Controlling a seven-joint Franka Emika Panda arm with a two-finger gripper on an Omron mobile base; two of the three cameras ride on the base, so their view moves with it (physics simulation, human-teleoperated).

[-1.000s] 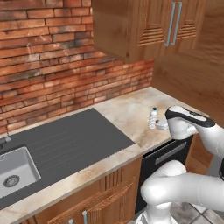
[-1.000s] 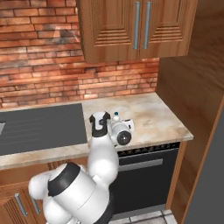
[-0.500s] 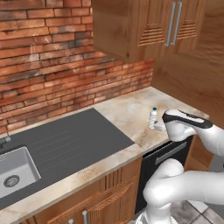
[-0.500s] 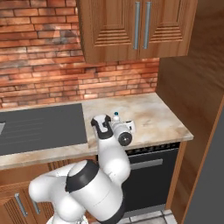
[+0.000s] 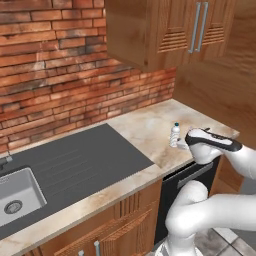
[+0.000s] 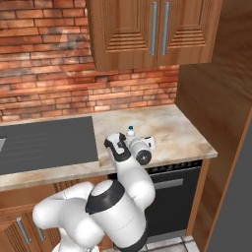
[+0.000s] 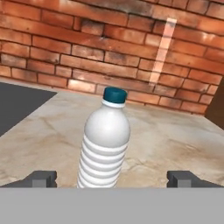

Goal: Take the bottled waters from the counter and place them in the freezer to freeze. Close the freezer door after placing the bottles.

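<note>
- Starting at the far left of the counter (image 5: 145,131): there's a sink (image 5: 15,192), then a dark grey panel (image 5: 85,160) running up toward the bottle. Neither matters for the job, we're just using the bottle as our reference point.
- The bottle (image 7: 105,142) itself: white ribbed body, blue cap, standing upright on the marbled stone just right of that dark panel, close to the front edge. From the base cameras it's the little white thing (image 5: 174,135) right in front of our hand.
- Our gripper (image 7: 112,179) is level with the bottle's lower half. Jaws are wide open, one fingertip (image 7: 41,178) showing on each side of the bottle with clear gaps, so nothing's held yet.
- So we reckon we're at the very first step: lining up to grab bottle number one. Freezer part hasn't started.
- Next move, as we see it: ease forward a touch so the bottle sits properly between the fingers, then close on the ribbed body. It's light and tall-ish, so bumping it could tip it over.
- Right of the bottle it's bare counter up to a wooden side wall (image 6: 216,74); below sits a black appliance (image 6: 172,192).
</note>
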